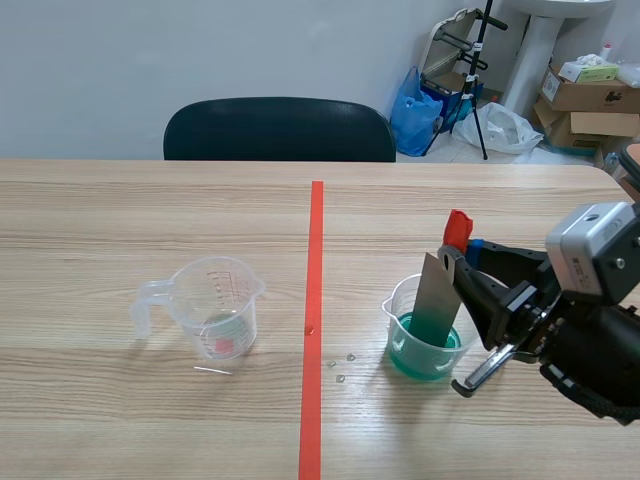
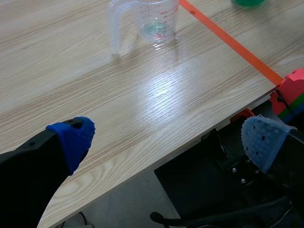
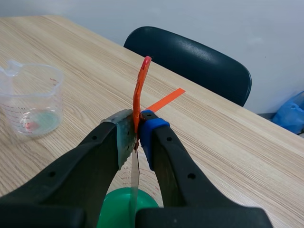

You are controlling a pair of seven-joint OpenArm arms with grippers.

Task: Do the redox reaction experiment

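- Right gripper (image 3: 137, 137) is clamping a flat grey metal strip with a red top (image 1: 437, 298), which is standing in a small clear beaker of green liquid (image 1: 404, 350) right of the orange-red tape line (image 1: 315, 300).
- Left gripper (image 2: 168, 140) is hanging wide open, gripping nothing, at the near edge.

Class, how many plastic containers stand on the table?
2: a clear measuring jug left of the tape line, and a beaker of green liquid right of it, metal strip inside.

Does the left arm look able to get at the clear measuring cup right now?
Probably yes. The left gripper is open, only table lies between it and the measuring cup, and the right gripper is off at the beaker, holding the metal strip.
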